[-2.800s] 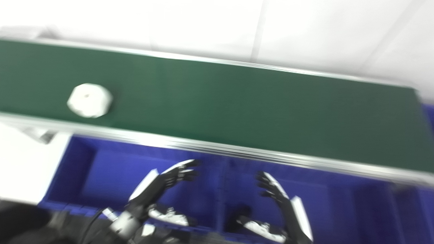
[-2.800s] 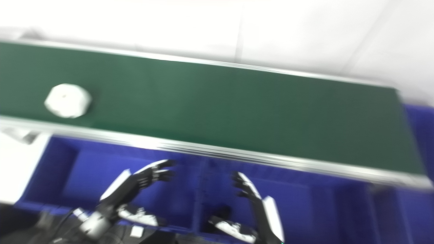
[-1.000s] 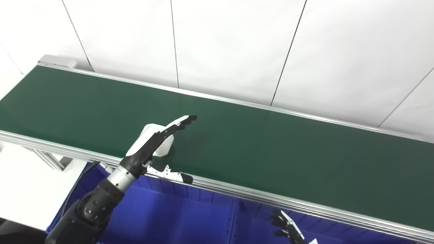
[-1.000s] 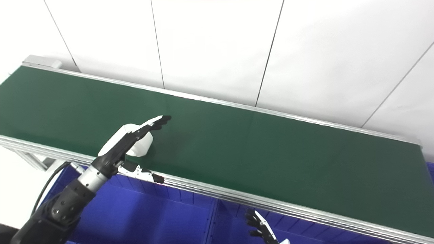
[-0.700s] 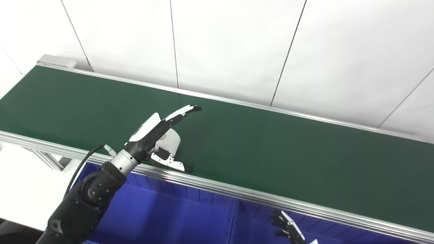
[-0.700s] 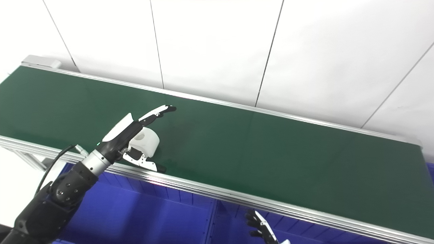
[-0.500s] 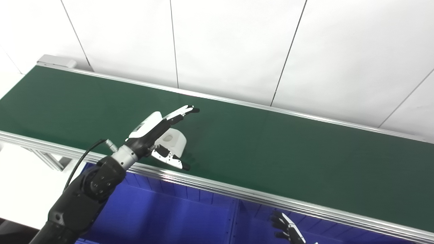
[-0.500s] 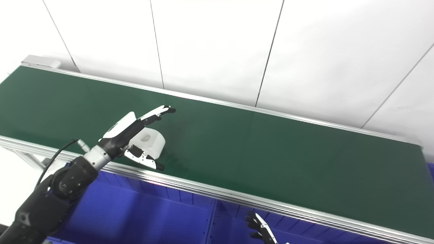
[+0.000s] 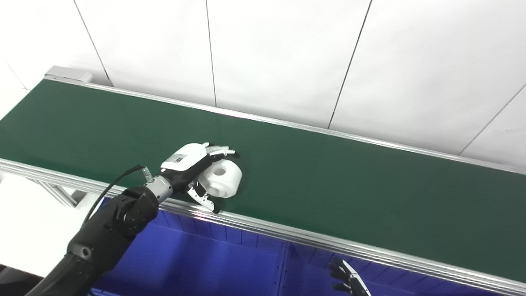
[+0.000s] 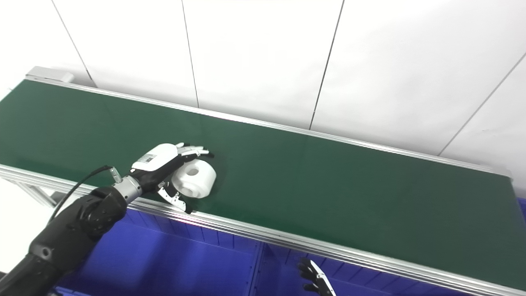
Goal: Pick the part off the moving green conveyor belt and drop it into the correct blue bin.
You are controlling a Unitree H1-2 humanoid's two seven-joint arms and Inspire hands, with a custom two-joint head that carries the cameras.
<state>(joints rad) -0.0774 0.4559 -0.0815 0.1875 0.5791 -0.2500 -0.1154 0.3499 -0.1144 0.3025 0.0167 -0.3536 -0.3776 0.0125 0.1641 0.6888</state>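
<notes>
We see white round part [image 9: 222, 178] with centre hole facing up, on green belt [image 9: 328, 181] near front edge; blue bins [image 9: 213, 267] below.

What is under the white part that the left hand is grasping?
Under the white part only the green conveyor belt shows. The left hand covers its left side, so contact with the belt there cannot be seen.

A plain white round plastic part with a centre hole [image 9: 222, 183] is showing bright against the flat dark green conveyor belt [image 9: 349, 193], which is edged in silver aluminium rails [image 9: 312, 240]. The left hand [image 9: 190, 164], white-shelled with black fingers, is contrasting with the deep blue plastic bins [image 9: 197, 263] below. The white panelled wall [image 9: 279, 53] is carrying thin dark seams.
</notes>
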